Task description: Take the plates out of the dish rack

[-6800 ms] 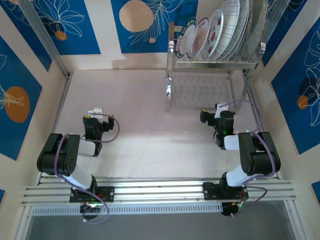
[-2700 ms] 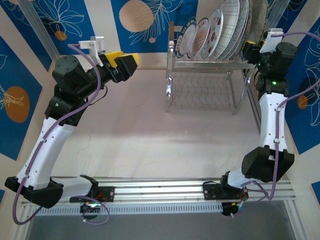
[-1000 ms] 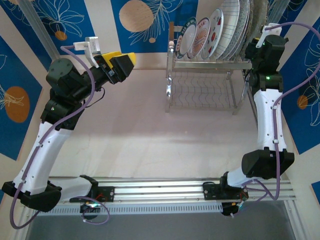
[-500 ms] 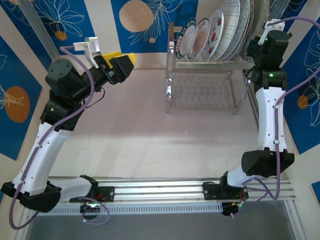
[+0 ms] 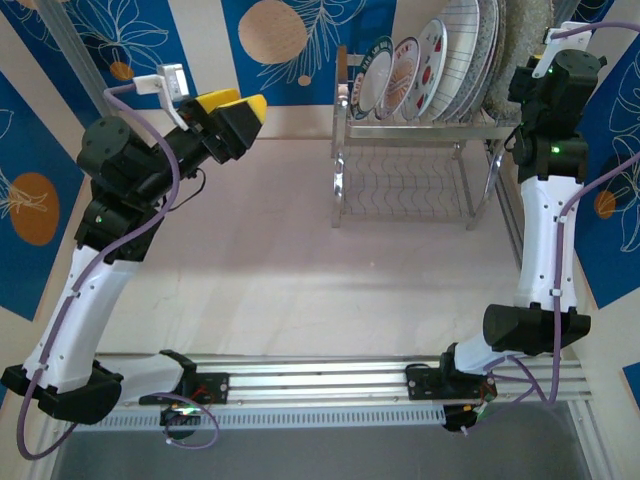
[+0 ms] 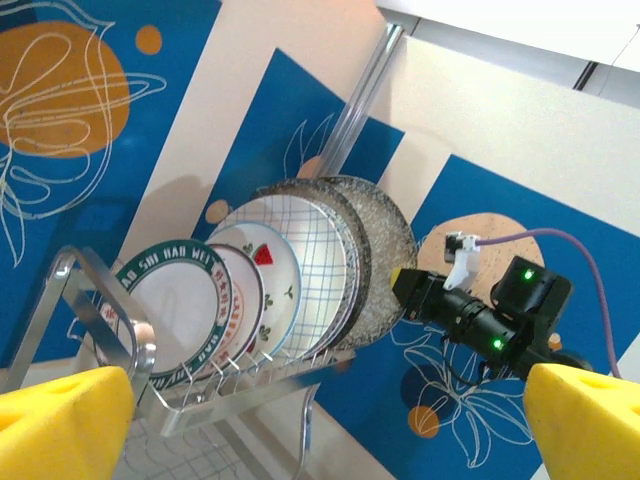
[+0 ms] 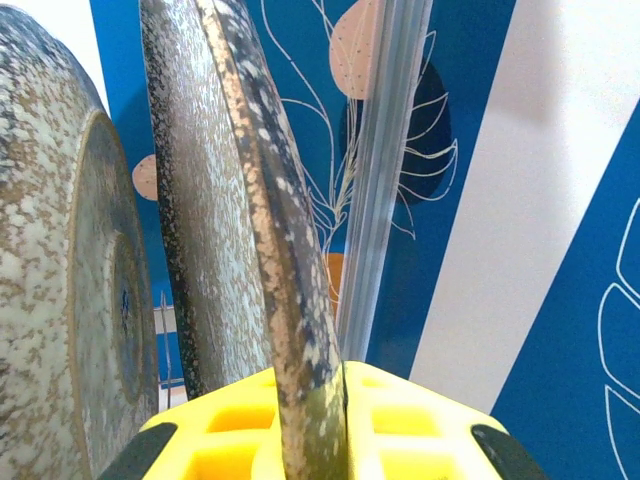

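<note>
The right fingers, higher than half a second ago, clamp the rim of the end speckled plate, which stands upright among the plates on the dish rack. The left fingers gape wide, empty. The lettering on the green-rimmed plate is too small to read.

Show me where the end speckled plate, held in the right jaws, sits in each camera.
Top external: end speckled plate top right, last in row.
Left wrist: plate centre right, last in row.
Right wrist: plate edge-on at centre, between yellow jaws.
Shared landmark: the neighbouring speckled plate, just left of it.
</note>
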{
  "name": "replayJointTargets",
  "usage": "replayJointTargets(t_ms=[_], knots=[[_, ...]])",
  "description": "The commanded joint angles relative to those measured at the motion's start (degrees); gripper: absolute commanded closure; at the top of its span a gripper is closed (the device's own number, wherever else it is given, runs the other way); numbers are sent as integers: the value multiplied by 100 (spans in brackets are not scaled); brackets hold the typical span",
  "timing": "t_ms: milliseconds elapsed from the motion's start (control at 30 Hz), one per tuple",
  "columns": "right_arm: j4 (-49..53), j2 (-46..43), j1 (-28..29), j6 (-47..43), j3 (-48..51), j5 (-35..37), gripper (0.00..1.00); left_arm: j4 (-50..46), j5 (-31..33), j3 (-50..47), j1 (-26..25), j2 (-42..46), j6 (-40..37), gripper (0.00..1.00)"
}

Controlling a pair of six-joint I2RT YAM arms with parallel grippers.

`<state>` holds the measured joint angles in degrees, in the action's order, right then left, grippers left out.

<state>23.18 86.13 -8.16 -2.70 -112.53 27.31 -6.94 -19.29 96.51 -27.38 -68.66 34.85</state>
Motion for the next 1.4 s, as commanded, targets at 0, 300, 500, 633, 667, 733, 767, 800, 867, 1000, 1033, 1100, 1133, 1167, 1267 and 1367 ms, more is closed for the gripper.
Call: replayJointTargets(t_ms=[0, 300, 500, 633, 667, 733, 767, 800, 867, 1000, 1033, 1100, 1133, 1167, 1267, 1367], knots=[[-1514, -348, -19, 116, -659, 212, 100, 335, -59, 166, -71, -46, 118, 0], [-1573, -325, -16, -65, -966, 550, 100, 351, -84, 158, -66, -68, 118, 0], [-1632, -325, -13, -151, -1119, 673, 100, 391, -110, 154, -66, -85, 145, 0], [-1629, -309, -12, -156, -1251, 647, 100, 428, -136, 158, -66, -92, 163, 0], [-1613, -303, -17, -152, -1297, 645, 100, 430, -134, 164, -66, -100, 170, 0], [-1589, -305, -3, -148, -1381, 631, 100, 439, -135, 166, -66, -108, 172, 0], [-1580, -307, -2, -142, -1414, 614, 100, 439, -139, 166, -66, -112, 171, 0], [-1560, -307, -2, -139, -1449, 587, 100, 444, -145, 173, -66, -112, 176, 0], [-1519, -307, -1, -136, -1517, 576, 100, 450, -154, 158, -66, -112, 188, 0], [-1472, -345, -1, -162, -1561, 591, 100, 466, -163, 145, -65, -121, 210, 0], [-1454, -364, 5, -178, -1564, 599, 100, 478, -169, 142, -66, -124, 220, 0], [-1430, -408, 3, -187, -1570, 626, 100, 498, -189, 150, -66, -138, 234, 0], [-1409, -425, 0, -195, -1575, 656, 100, 520, -196, 149, -66, -145, 257, 0], [-1396, -438, -4, -206, -1584, 690, 100, 534, -205, 149, -66, -142, 266, 0], [-1339, -489, -1, -250, -1598, 727, 100, 609, -240, 171, -66, -179, 313, 0], [-1277, -556, 7, -249, -1629, 759, 100, 641, -300, 274, -66, -221, 346, 0]])
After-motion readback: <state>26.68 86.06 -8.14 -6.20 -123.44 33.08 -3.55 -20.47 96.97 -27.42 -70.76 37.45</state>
